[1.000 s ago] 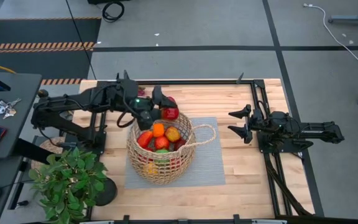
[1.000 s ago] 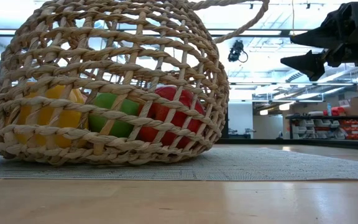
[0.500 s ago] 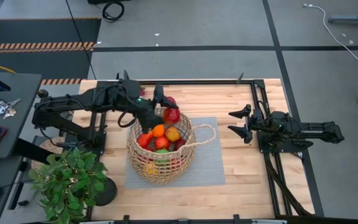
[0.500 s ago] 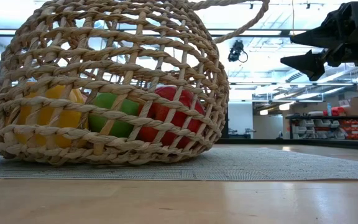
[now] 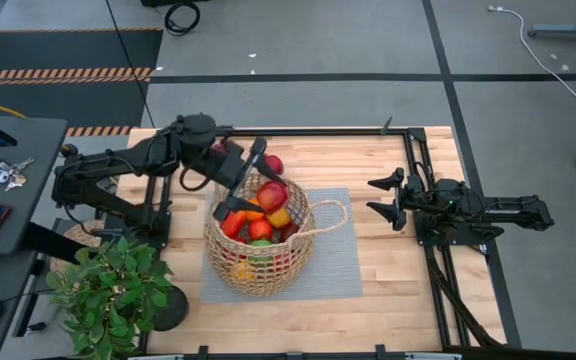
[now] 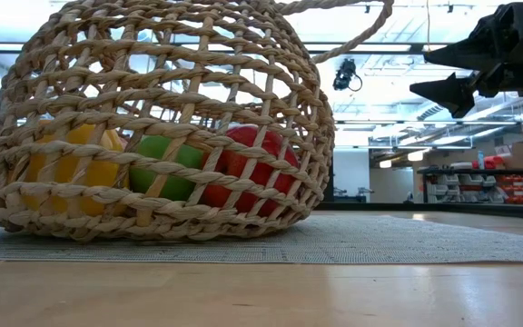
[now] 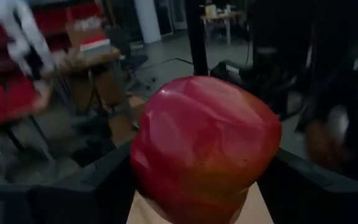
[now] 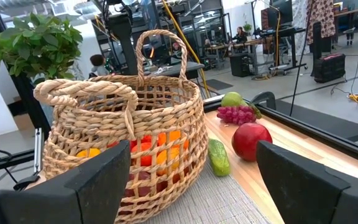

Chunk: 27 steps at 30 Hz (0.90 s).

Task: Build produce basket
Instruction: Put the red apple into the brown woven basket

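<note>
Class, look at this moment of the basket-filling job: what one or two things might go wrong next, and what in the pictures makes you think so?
1. The left hand holds a red apple above the basket, already heaped with produce; released there, it may roll off the pile or out over the rim.
2. A cucumber, another red fruit, grapes and a pear lie close beside the basket; reaching for them might nudge it. The right hand waits open, apart.

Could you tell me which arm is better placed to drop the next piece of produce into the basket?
The left. Its end effector is shut on a red apple right above the basket. The right end effector waits open and empty, off the mat to the basket's right.
</note>
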### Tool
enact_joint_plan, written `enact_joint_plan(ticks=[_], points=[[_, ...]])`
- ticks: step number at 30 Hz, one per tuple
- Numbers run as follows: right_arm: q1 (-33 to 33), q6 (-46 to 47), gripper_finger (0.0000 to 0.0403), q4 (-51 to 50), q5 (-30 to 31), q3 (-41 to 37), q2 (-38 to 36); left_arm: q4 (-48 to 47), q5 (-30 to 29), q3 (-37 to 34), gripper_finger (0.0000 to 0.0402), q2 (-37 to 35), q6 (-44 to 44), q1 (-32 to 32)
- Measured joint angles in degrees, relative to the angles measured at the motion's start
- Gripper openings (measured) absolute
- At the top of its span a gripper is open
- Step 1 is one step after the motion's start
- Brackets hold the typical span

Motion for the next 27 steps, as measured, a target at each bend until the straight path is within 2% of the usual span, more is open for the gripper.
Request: enact_joint_plan(ticks=[4, 9, 15, 22, 27], points=[[0.0, 0.0, 0.0348, 0.0, 0.0, 0.0, 0.0, -0.1, -0.1, 0.0, 0.0287, 0.0, -13.2, 0.3], [0.0, 0.0, 0.0348, 0.0, 0.0, 0.0, 0.0, -1.3, -0.8, 0.0, 0.0287, 0.0, -19.4, 1.4], [0.0, 0.0, 0.0348, 0.0, 0.0, 0.0, 0.0, -2.7, -4.1, 0.0, 0.0287, 0.0, -32.9, 3.1], [0.0, 0.0, 0.0348, 0.0, 0.0, 0.0, 0.0, -3.4, -6.2, 0.0, 0.0287, 0.0, -38.7, 4.3], [0.0, 0.0, 0.0348, 0.0, 0.0, 0.0, 0.0, -4.1, -14.9, 0.0, 0.0287, 0.0, -38.7, 3.8]])
